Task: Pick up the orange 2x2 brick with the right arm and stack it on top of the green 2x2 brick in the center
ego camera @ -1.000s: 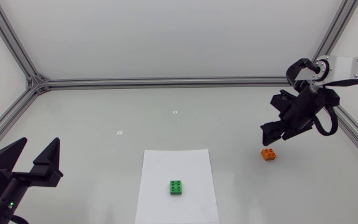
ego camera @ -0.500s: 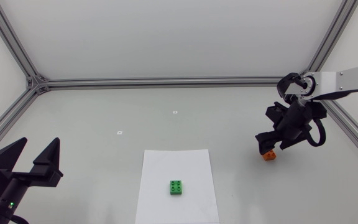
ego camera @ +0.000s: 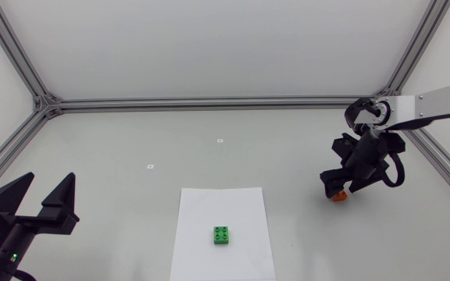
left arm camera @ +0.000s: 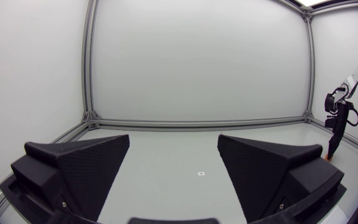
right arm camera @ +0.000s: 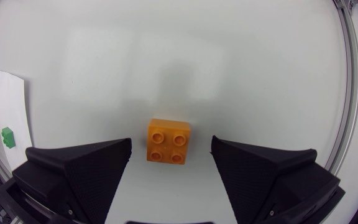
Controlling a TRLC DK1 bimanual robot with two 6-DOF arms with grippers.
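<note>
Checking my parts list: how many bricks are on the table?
2. The orange brick lies on the bare table under the right claw, in line with the gap between its open fingers. The green brick sits on the white sheet. None seems hidden.

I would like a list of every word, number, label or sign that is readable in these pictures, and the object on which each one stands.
No text can be read anywhere in these pictures.
The first small mark on the table: too small to read.
The second small mark: too small to read.
On the orange brick, the green brick and the white sheet: no print shows.
</note>
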